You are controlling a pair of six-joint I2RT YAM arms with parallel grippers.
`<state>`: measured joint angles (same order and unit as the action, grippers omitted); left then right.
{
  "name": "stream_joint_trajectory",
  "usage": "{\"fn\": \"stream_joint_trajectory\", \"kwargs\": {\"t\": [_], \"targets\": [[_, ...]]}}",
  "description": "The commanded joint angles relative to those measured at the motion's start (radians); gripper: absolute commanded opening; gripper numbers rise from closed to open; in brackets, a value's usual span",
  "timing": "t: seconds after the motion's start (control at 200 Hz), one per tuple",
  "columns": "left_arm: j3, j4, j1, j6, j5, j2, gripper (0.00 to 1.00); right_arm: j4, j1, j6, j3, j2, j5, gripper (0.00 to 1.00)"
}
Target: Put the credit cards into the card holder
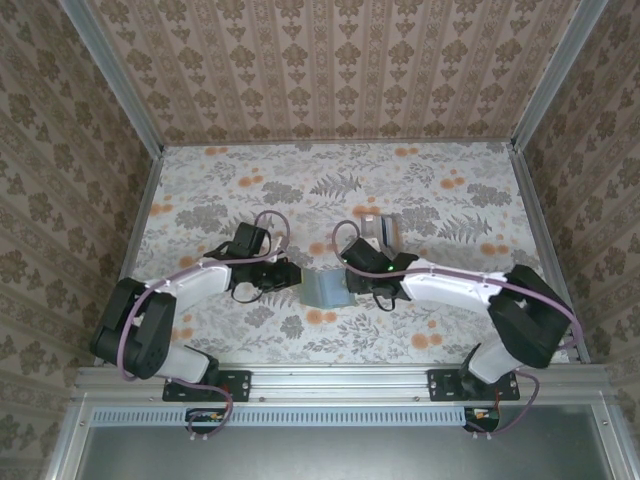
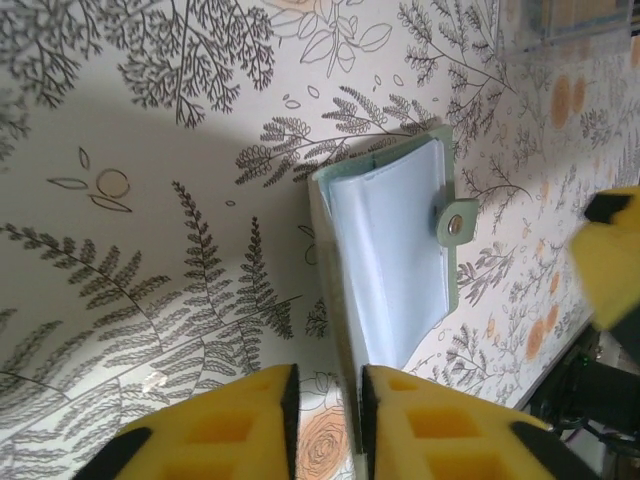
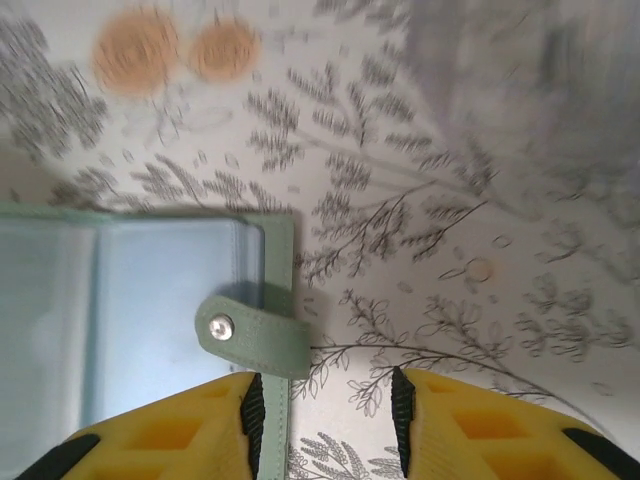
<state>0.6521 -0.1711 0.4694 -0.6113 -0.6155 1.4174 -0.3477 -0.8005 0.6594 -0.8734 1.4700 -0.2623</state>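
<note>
The card holder (image 1: 326,288) lies open on the flowered table between my two grippers. Its inside is pale blue (image 2: 395,270), with a sage-green snap strap (image 3: 250,335) folded over the edge. My left gripper (image 2: 328,420) stands slightly open at the holder's near end. The holder's thin edge runs between the pads, close to the right one. My right gripper (image 3: 325,420) is open at the strap side, with the green border just inside its left finger. The credit cards (image 1: 381,228) lie in a clear plastic box behind the right gripper.
The flowered table (image 1: 450,200) is walled by patterned panels at the back and both sides. A metal rail (image 1: 330,378) runs along the near edge, where the arm bases sit. A yellow finger of the right gripper (image 2: 615,260) shows in the left wrist view.
</note>
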Motion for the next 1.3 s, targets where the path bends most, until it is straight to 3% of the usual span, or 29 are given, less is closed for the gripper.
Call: {"fn": "stream_joint_trajectory", "kwargs": {"t": [0.0, 0.19, 0.385, 0.545, 0.785, 1.295], "targets": [[0.014, -0.02, -0.006, 0.005, 0.003, -0.028, 0.33, -0.044, 0.086, -0.05, -0.027, -0.064, -0.05, 0.45], [-0.007, 0.017, -0.034, -0.008, 0.001, -0.029, 0.38, -0.18, 0.212, -0.232, -0.203, 0.018, -0.034, 0.62], [-0.014, 0.037, -0.046, -0.006, -0.004, -0.028, 0.38, -0.247, 0.242, -0.382, -0.355, 0.181, -0.133, 0.68], [-0.012, 0.034, -0.048, 0.0, -0.012, -0.03, 0.38, -0.223, 0.265, -0.439, -0.429, 0.283, -0.133, 0.72], [-0.019, 0.062, -0.047, -0.024, -0.009, -0.023, 0.37, -0.227, 0.3, -0.446, -0.506, 0.412, -0.193, 0.71], [0.002, 0.039, -0.048, -0.009, 0.008, 0.029, 0.34, -0.246, 0.339, -0.404, -0.441, 0.328, -0.266, 0.61]]}}
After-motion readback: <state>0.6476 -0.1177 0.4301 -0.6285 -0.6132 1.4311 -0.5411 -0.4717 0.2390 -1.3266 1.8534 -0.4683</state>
